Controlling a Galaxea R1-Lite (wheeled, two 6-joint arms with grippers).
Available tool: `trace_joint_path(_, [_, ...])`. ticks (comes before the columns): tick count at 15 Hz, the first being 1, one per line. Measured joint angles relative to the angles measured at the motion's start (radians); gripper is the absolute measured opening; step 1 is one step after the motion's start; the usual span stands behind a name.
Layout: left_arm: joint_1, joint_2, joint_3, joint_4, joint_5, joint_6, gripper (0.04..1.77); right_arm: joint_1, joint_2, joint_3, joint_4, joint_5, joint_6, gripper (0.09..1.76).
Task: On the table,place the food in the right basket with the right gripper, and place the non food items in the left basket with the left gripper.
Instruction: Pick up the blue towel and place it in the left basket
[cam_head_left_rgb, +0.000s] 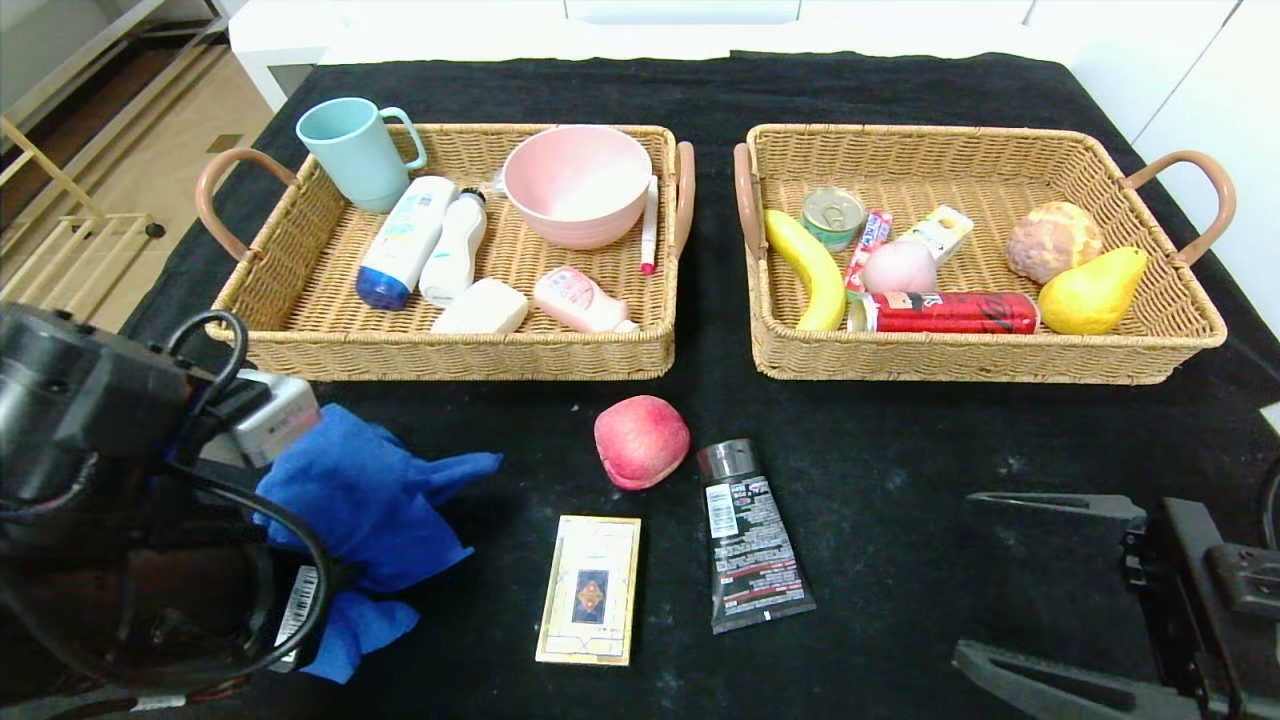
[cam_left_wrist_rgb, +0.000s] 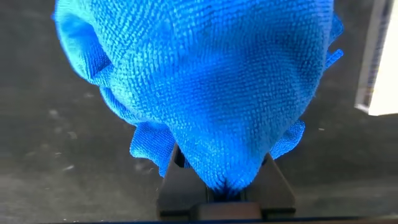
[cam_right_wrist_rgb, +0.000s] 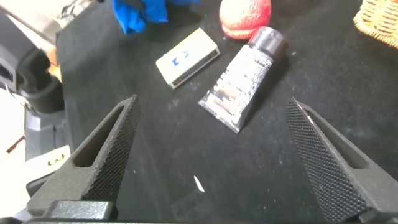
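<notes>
My left gripper (cam_left_wrist_rgb: 224, 177) is shut on a blue cloth (cam_head_left_rgb: 365, 500), held at the table's front left; the cloth (cam_left_wrist_rgb: 205, 81) fills the left wrist view. On the black table lie a red peach (cam_head_left_rgb: 641, 441), a black tube (cam_head_left_rgb: 750, 540) and a cream card box (cam_head_left_rgb: 590, 588). My right gripper (cam_head_left_rgb: 1040, 585) is open and empty at the front right, apart from them. The right wrist view shows the tube (cam_right_wrist_rgb: 244, 89), the box (cam_right_wrist_rgb: 186, 56) and the peach (cam_right_wrist_rgb: 245, 15) ahead of my right gripper (cam_right_wrist_rgb: 211, 158). The left basket (cam_head_left_rgb: 300, 340) holds non-food items, the right basket (cam_head_left_rgb: 1000, 360) holds food.
The left basket holds a teal cup (cam_head_left_rgb: 355, 150), a pink bowl (cam_head_left_rgb: 578, 184) and several bottles. The right basket holds a banana (cam_head_left_rgb: 812, 268), a red can (cam_head_left_rgb: 950, 312), a pear (cam_head_left_rgb: 1092, 290) and bread (cam_head_left_rgb: 1052, 240). White furniture stands beyond the table's far edge.
</notes>
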Motion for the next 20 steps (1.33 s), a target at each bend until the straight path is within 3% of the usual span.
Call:
trace_joint_path(7, [0.004,-0.141,-0.064,-0.001,-0.001,0.041,0.25,-0.011,0.011,-0.028,0.004,-0.017,0.021,1.71])
trace_joint_path(15, [0.027,-0.129,-0.296,-0.007,-0.003,0.054,0.25,-0.012,0.026,-0.039,0.005,-0.019,0.037,1.71])
trace_joint_path(20, [0.049,-0.032,-0.468,-0.012,-0.005,0.103,0.25,-0.017,0.045,-0.043,0.005,-0.037,0.037,1.71])
